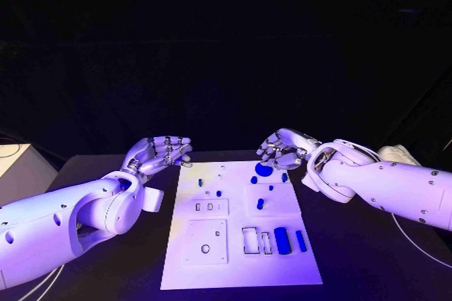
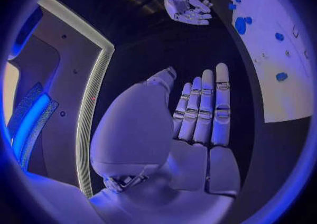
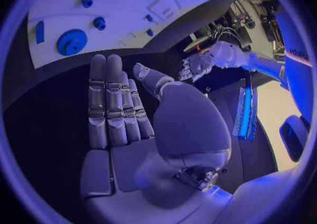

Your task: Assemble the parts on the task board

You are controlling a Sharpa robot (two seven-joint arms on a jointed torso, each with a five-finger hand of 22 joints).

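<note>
Both hands, left (image 1: 158,152) and right (image 1: 283,149), hover empty, fingers apart, flanking the task board's (image 1: 189,262) far edge.

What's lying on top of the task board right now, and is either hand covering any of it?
The task board carries small blue parts, among them a round disc at its far end and a long bar nearer. The right hand hovers over the far edge, so anything directly beneath it can't be seen.

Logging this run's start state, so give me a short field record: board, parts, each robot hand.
board: white task board lies flat on the black table
parts: blue round part at the far end; long blue bars near the right edge
left robot hand: open, beside the board's far left corner, holding nothing
right robot hand: open, over the far end, holding nothing
</note>
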